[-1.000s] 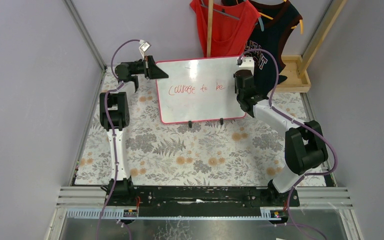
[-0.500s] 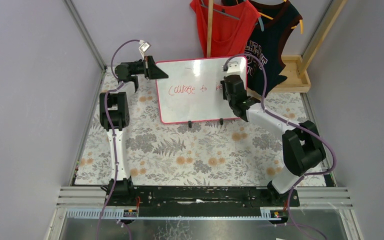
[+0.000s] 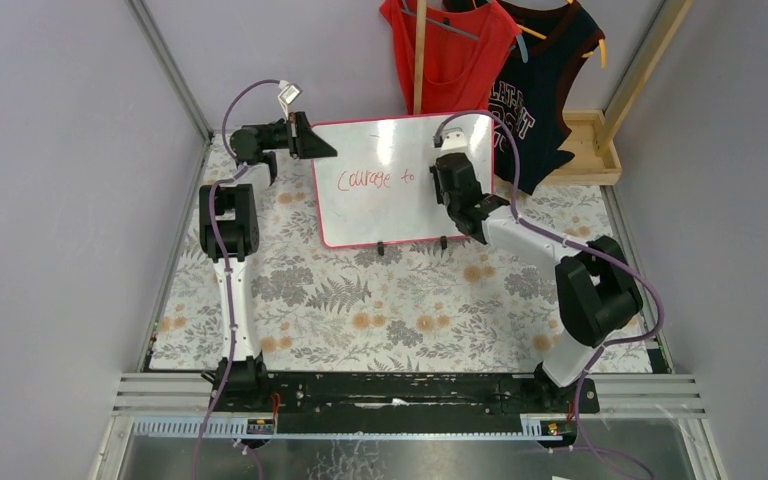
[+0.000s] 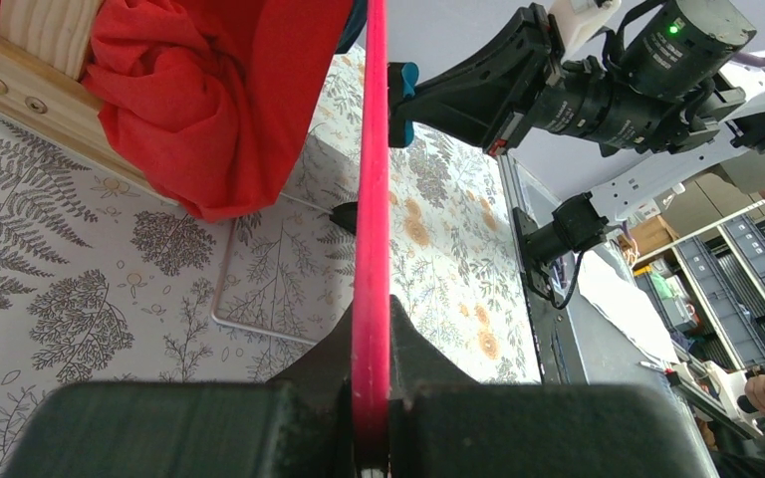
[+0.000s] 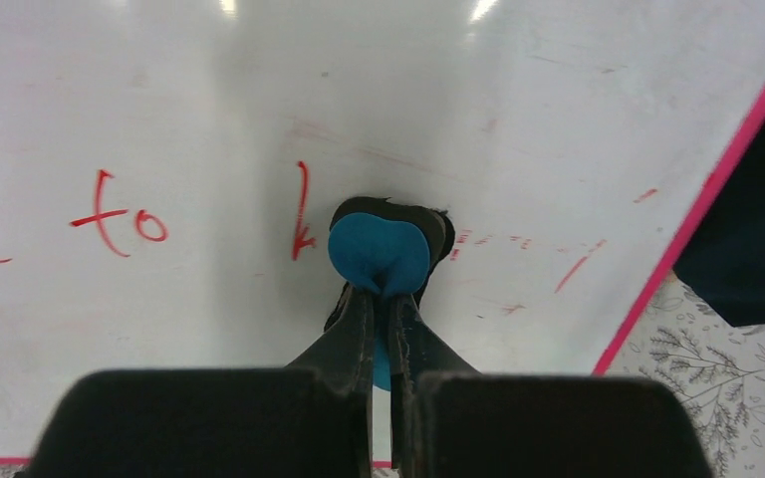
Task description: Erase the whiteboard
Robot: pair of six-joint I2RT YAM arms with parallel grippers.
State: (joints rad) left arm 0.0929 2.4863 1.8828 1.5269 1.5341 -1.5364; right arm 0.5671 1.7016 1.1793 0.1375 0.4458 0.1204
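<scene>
The floral worktop (image 3: pixel 360 300) in front of the arm bases shows no change. Further back, toward the middle of the far edge, the whiteboard (image 3: pixel 390 205) is stood on its two black clip feet (image 3: pixel 381 247), leaning back, and it has not been displaced over the last second. Its left side is kept pinched by the left pincer (image 3: pixel 312 143), toward the far left corner. In the left wrist view the red frame (image 4: pixel 371 199) is seen clamped between the closed jaws.

The change lies with the right pincer (image 3: pixel 445 178). A second ago it was held at the board's right edge. Since then it has been swept leftward across the face, and the word "be", legible then, can no longer be read from above. In the right wrist view this pincer is seen closed on the blue eraser (image 5: pixel 379 254), which is pressed against the white surface. To the eraser's right only faint red flecks (image 5: pixel 568 271) are left. Just to its left one upright stroke (image 5: pixel 301 214) of that word remains, and beyond it "to" (image 5: pixel 120 219) is untouched.

The wipe is therefore judged to be taking effect, with about the last word cleared. Most of the red handwriting (image 3: pixel 375 178) is yet to be erased, so the sweep would need to be carried on toward the board's left side. A second pass may be needed over the flecks.
</scene>
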